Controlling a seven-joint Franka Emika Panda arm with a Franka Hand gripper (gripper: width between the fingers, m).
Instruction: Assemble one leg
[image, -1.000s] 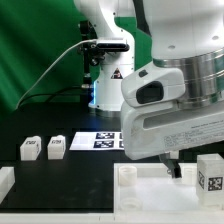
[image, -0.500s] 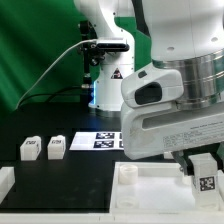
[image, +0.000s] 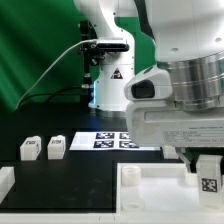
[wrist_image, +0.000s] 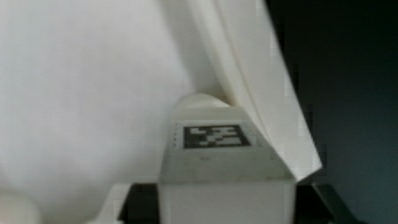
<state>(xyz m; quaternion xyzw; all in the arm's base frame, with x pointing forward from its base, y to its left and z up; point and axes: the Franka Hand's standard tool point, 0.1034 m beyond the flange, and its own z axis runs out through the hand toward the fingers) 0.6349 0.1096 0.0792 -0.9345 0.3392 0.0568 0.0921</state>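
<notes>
Item, nearest: large white square tray-like plastic piece (image: 150, 192), lying along the front edge of the black table (image: 70, 172). In its corner on the exterior view's right: leg (image: 210, 180), a small chunky white plastic block, standing upright with its black-and-white square tag facing the camera. It is touching the tray-like piece. Two-finger gripper (image: 207, 162) of the white robot arm: its dark fingers (image: 192, 158) are pinching the leg from either side. The wrist view is showing the same leg (wrist_image: 217, 150) seated between the fingers, with the tray-like piece's white face and raised rim (wrist_image: 240, 70) running behind it. At the exterior view's left edge: one white plastic part (image: 5, 180), cropped. Further back, left: two spare white blocks (image: 30, 148) (image: 56, 146), standing just beside each other. Behind them, centre: the marker board (image: 112, 140), lying flat. Farthest: white arm base (image: 105, 60) standing before a green curtain (image: 35, 50).
</notes>
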